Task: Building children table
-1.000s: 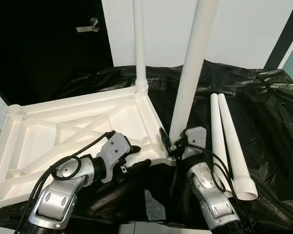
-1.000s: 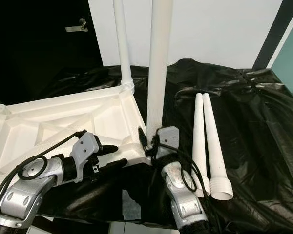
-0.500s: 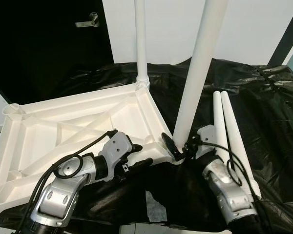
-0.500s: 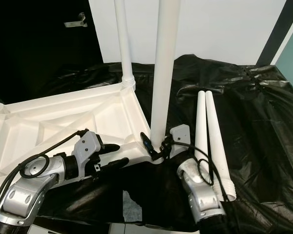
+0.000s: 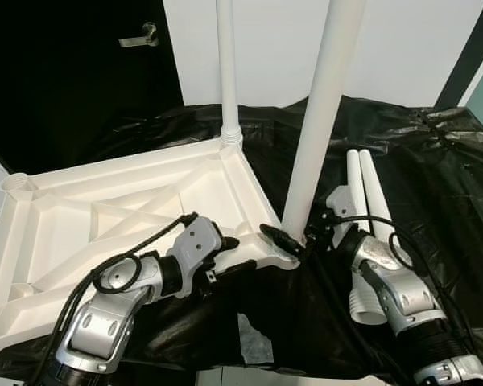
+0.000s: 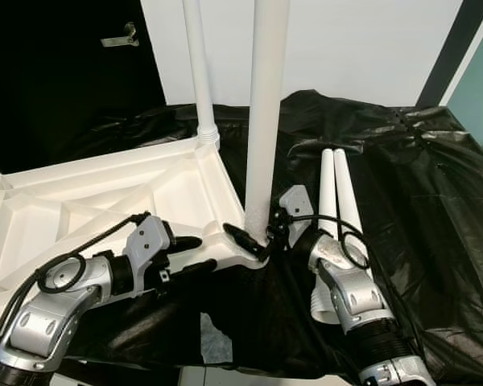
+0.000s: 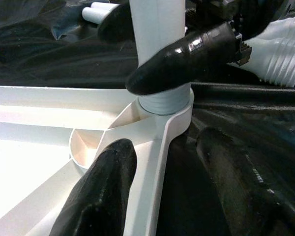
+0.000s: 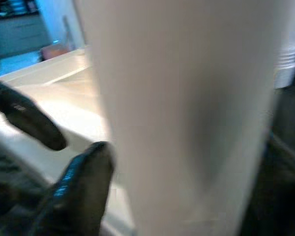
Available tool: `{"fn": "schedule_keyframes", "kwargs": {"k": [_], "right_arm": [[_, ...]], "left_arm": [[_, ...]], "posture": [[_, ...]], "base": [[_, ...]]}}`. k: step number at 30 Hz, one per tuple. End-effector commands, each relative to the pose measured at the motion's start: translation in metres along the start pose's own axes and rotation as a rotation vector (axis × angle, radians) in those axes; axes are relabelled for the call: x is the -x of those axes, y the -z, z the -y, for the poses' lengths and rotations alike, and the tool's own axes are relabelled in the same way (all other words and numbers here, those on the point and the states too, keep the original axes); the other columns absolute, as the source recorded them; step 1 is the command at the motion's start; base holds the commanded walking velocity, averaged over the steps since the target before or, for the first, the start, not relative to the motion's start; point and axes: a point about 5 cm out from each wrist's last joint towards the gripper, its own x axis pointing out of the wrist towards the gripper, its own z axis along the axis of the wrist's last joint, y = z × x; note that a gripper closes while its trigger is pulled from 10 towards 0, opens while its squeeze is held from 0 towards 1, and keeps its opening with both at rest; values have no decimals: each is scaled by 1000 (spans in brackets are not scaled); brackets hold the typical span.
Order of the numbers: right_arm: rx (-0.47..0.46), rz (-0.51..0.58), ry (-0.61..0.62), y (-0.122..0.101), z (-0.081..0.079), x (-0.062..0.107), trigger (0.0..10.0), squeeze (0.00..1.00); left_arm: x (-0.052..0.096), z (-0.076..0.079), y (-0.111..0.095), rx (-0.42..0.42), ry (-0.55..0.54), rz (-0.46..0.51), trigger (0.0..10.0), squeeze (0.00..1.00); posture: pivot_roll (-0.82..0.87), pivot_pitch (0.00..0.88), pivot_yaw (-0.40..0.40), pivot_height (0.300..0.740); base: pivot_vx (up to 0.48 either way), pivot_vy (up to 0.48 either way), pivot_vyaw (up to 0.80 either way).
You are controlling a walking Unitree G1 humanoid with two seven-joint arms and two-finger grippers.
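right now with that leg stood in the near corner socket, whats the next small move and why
Probably keep twisting the leg down into the corner socket. The right gripper is closed around the leg's base, and ribbed threads show above the socket rim, so it looks not fully seated. The left gripper straddles the tabletop edge, open, not holding it. Two loose legs wait on the black sheet.

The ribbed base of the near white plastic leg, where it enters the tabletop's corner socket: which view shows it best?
The left wrist view: the ribbed base sits in the corner socket, a right gripper finger across it. Both eye views show it small and partly hidden; the right wrist view is blurred.
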Motion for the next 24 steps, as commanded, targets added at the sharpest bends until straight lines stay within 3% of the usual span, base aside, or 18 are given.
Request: {"fn": "schedule_keyframes", "kwargs": {"k": [1, 2, 14, 15, 24], "right_arm": [[2, -10, -28, -1, 1, -1, 3608, 0], [5, -17, -35, 0, 3, 1, 0, 0], [-5, -38, -45, 2, 6, 5, 0, 0], [-46, -47, 33, 8, 7, 9, 10000, 0], [-68, -102, 290, 23, -1, 6, 10000, 0]], "left_arm": [[-2, -3, 2, -8, -62, -11, 10000, 0], [-2, -3, 2, -7, -64, -11, 10000, 0], [-2, -2, 1, -4, -67, -9, 10000, 0], [-3, -2, 1, -5, -66, -5, 10000, 0], [-6, -2, 1, 0, -72, 1, 10000, 0]], "posture": [[12, 0, 1, 740], [14, 0, -2, 740], [14, 0, -4, 740], [0, 0, 1, 740], [-5, 0, 11, 740]], "base": [[0, 0, 0], [0, 0, 0], [0, 0, 0], [0, 0, 0], [0, 0, 0]]}}
